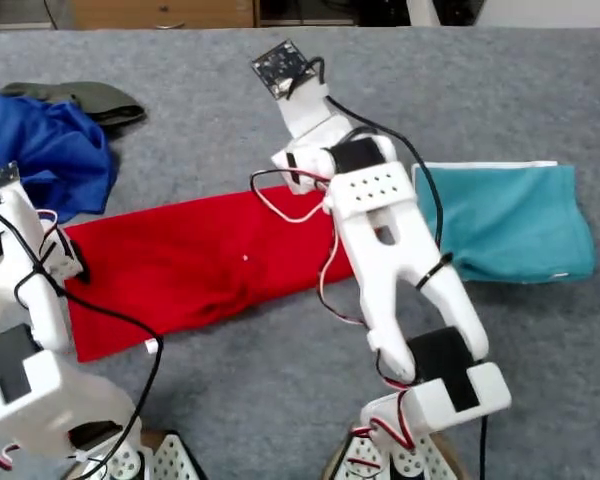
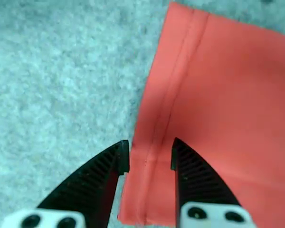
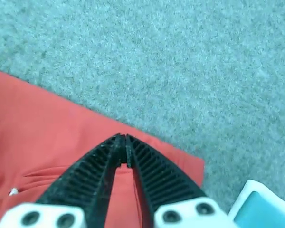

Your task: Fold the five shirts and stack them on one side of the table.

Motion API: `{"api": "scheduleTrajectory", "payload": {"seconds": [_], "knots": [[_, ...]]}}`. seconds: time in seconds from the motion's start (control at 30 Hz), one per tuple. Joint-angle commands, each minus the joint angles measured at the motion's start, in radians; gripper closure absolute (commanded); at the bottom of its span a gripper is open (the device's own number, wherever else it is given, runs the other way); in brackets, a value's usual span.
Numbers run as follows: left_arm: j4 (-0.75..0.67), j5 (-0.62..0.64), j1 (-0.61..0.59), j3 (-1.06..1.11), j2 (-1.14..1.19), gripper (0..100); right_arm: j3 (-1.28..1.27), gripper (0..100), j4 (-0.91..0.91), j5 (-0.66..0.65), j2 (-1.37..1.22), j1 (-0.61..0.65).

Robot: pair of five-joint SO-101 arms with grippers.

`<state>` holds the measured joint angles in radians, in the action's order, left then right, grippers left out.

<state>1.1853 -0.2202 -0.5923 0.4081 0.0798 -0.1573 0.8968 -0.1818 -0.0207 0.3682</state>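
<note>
Claws sat at the two ends of the red shirt (image 1: 200, 260). The left claw (image 2: 149, 159) was spread open, low over the left end of the shirt. It had one finger on each side of the stitched hem (image 2: 168, 104). It was not holding anything yet. The right claw (image 3: 123, 145) was pressed together over the far right corner of the shirt. I could not tell if a bit of cloth was caught between its tips.

The red shirt lay flat in a long strip across the middle of the desk (image 1: 500, 80). It looked partly folded, with its sides turned in. A teal shirt (image 1: 510, 220) lay folded on the right side of the desk, near the red shirt's right end. A blue shirt (image 1: 40, 150) and a dark green shirt (image 1: 90, 100) lay in a heap at the far left, not folded.

I think the step in hand was folding the red shirt, and most of the job was left to do. For the next move, the left claw would likely need to close on the hem, lift it, and bring the left end over to the right end. The grip had to be firm, or the thin cloth could slip out. After that, the red shirt could go on top of the teal one.
</note>
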Motion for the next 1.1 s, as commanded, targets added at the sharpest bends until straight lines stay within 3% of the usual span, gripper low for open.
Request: {"api": "scheduleTrajectory", "payload": {"seconds": [0.0,0.4,0.6,0.67,0.83,1.07], "knots": [[-0.018,-0.048,-0.006,-0.02,0.019,84,-0.015,99.6,-0.046,0.009,0.061,0.002],[-0.049,-0.089,-0.035,-0.044,0.13,84,-0.042,99.6,-0.075,0.009,0.068,0.005],[-0.075,-0.098,0.051,-0.014,0.131,98,-0.038,99.6,-0.074,0.006,0.07,-0.004],[-0.091,-0.097,0.072,-0.005,0.131,98,-0.036,99.6,-0.075,0.003,0.07,-0.024],[-0.074,-0.089,0.14,-0.009,0.12,98,0.041,99.6,-0.038,0.002,0.081,-0.15],[0.176,-0.087,0.321,-0.172,0.074,98,0.11,99.6,0.003,0.044,0.262,-0.403]]}}
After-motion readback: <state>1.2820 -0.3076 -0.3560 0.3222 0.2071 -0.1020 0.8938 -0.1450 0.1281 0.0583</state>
